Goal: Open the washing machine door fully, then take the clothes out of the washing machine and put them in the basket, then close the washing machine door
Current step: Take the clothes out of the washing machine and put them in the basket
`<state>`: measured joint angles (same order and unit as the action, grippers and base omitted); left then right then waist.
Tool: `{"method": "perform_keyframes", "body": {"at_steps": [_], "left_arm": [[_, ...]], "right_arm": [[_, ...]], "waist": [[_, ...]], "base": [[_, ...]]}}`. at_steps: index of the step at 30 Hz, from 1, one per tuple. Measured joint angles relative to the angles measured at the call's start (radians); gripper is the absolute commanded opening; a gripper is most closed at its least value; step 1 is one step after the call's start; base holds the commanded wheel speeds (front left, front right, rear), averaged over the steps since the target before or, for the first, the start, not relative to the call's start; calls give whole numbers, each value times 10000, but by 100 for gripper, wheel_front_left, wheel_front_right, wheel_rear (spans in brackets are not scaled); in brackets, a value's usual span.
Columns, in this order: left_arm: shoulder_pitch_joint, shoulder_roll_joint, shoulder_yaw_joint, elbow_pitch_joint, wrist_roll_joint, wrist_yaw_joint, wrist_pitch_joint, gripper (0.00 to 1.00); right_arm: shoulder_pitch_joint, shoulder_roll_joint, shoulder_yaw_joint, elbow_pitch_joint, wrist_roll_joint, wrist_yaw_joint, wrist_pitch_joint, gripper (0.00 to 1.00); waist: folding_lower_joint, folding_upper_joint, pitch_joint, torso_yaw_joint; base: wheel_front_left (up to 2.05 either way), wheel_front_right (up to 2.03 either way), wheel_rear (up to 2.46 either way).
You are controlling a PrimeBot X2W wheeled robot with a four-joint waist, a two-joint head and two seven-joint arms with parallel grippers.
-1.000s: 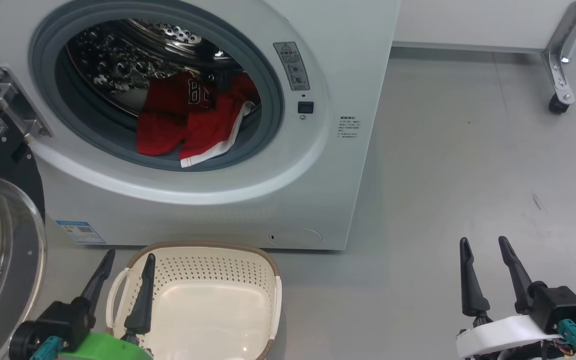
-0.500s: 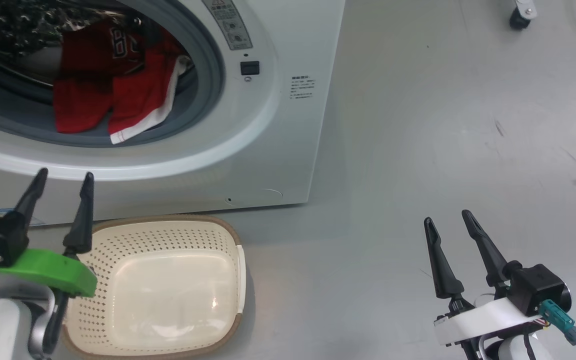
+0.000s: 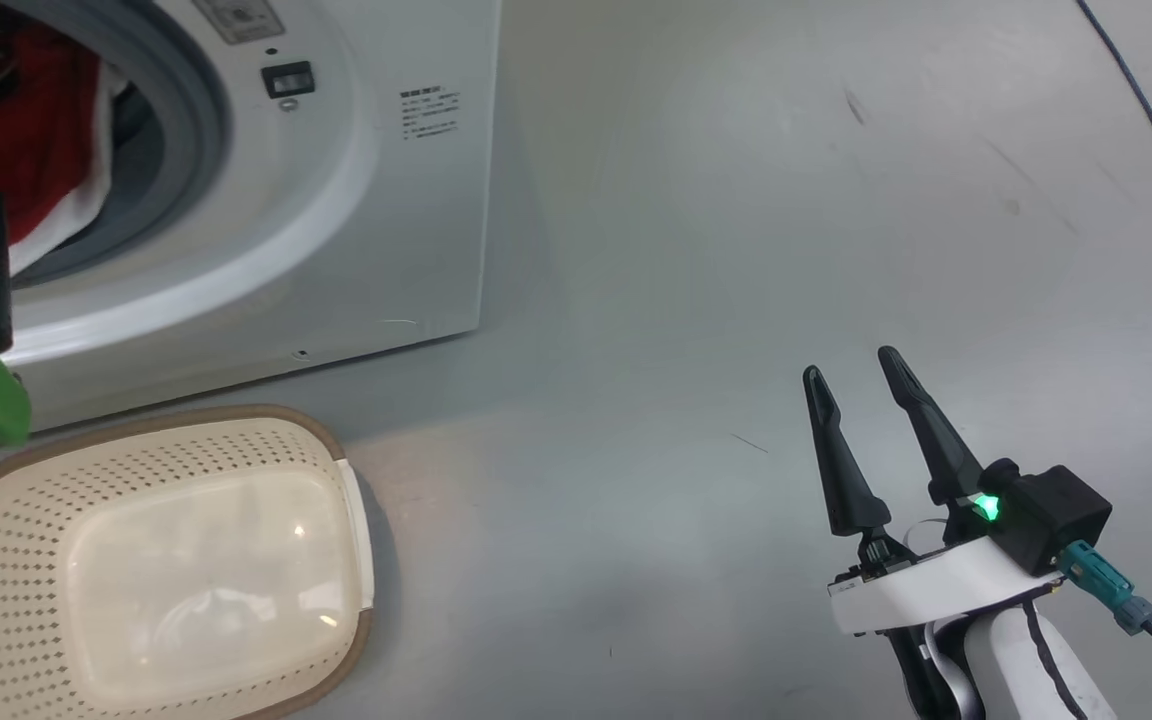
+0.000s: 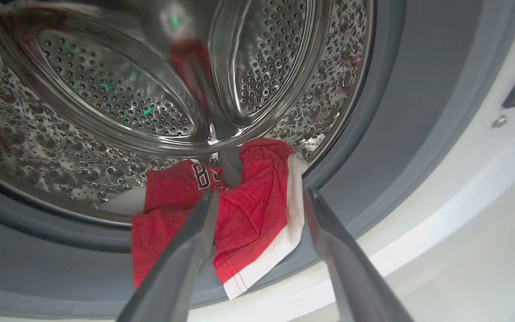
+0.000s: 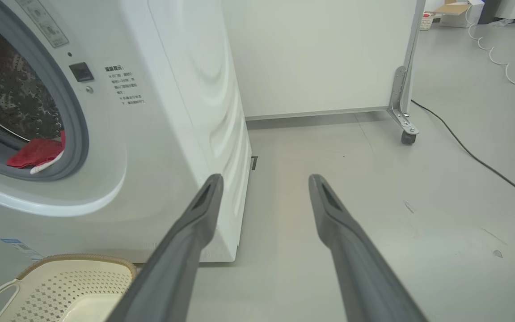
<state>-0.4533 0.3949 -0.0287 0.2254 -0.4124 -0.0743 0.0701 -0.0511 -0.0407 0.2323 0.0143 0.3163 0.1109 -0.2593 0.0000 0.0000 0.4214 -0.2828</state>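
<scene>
Clothes (image 4: 257, 214): one red heap in one washing machine (image 3: 386, 220), one basket (image 3: 26, 530) nearby.

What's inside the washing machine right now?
Red clothes with white trim lie at the front of the drum, spilling over the grey gasket. Whatever lies beneath them is covered.

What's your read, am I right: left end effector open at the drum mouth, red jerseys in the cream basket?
No. The left end effector is open at the drum mouth, but the red fabric jerseys lie in the perforated steel drum, not the cream perforated plastic basket, per the left wrist view.
</scene>
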Motion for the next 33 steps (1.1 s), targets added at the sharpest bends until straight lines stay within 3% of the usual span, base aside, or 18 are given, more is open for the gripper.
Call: {"method": "perform_keyframes", "body": {"at_steps": [6, 16, 25, 33], "left_arm": [[-685, 259, 146, 886, -27, 92, 667, 100], [-1687, 305, 685, 2207, -410, 663, 1442, 100], [-2582, 293, 903, 3099, -453, 1312, 1766, 100], [-3136, 263, 880, 3668, -529, 1325, 2082, 100]], "right_arm": [[-234, 2, 188, -4, 188, -174, 0, 100], [-311, 6, 374, -6, 368, -441, -2, 100], [-337, 10, 518, -19, 368, -610, 0, 100], [-482, 10, 698, -17, 366, -614, 0, 100]], "waist": [[0, 0, 522, -749], [0, 0, 1040, -1617], [0, 0, 1202, -1777], [0, 0, 1250, -1788]], "base": [[0, 0, 0], [0, 0, 0], [0, 0, 0], [0, 0, 0]]}}
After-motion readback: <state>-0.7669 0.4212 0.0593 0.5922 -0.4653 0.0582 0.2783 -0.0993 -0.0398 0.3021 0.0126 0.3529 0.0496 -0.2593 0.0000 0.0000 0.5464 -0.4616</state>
